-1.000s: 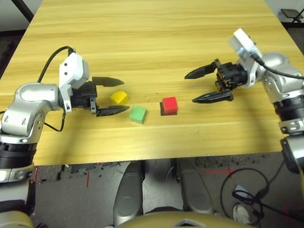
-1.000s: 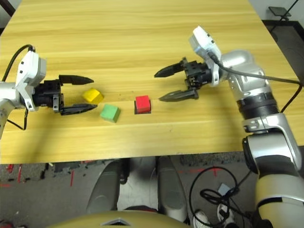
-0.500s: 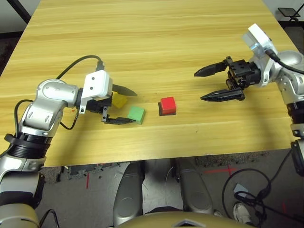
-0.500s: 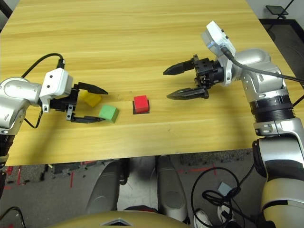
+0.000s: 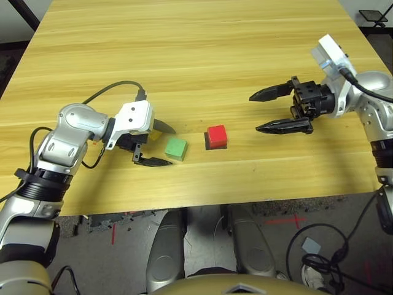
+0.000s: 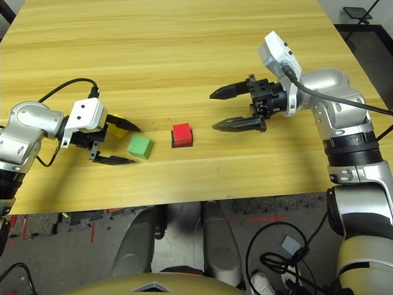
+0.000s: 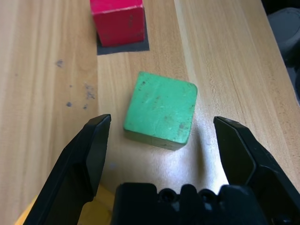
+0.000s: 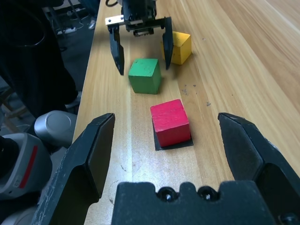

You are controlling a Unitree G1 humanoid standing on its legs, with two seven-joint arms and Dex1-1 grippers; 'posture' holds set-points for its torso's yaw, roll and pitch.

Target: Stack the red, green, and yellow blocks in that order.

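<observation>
The red block (image 5: 216, 134) sits on a flat black square patch (image 5: 217, 145) near the table's front middle. Left of it lies the green block (image 5: 175, 148), slightly turned. My left gripper (image 5: 172, 147) is open and low over the table, with its fingertips (image 7: 96, 136) on either side of the green block's near end, not touching it. The yellow block (image 6: 116, 125) lies just beside that gripper's far finger, partly hidden by it. My right gripper (image 5: 253, 114) hangs open to the right of the red block, apart from it and holding nothing.
The wooden table (image 5: 196, 55) stretches bare behind the blocks. Its front edge (image 5: 202, 203) runs close below them, with floor and cables beyond. A cable (image 5: 110, 89) loops from my left wrist.
My left gripper has moved right, past the yellow block, so its open fingers now flank the green block. The right gripper has drawn slightly right. The blocks have stayed put.
</observation>
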